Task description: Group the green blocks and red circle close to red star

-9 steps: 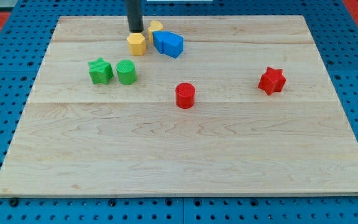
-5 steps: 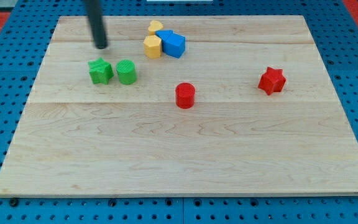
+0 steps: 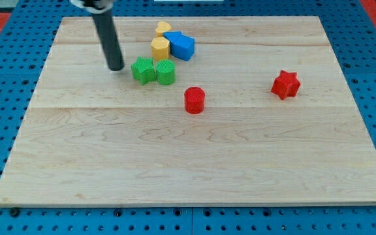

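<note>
Only 1 part of the robot is showing: a straight, round rod, dark grey to black, running down from the view's top edge. Its surface is looking smooth and matte, with a faint lighter streak of reflected light running along its length. Its width is staying even from top to bottom. At the very top, where it is leaving the view, a wider pale grey or silvery collar is ringing it, cut off by the edge. No cables, screws or markings are showing on it. My tip (image 3: 115, 68) is ending in a plain blunt, flat end, the same dark colour as the shaft above it.
</note>
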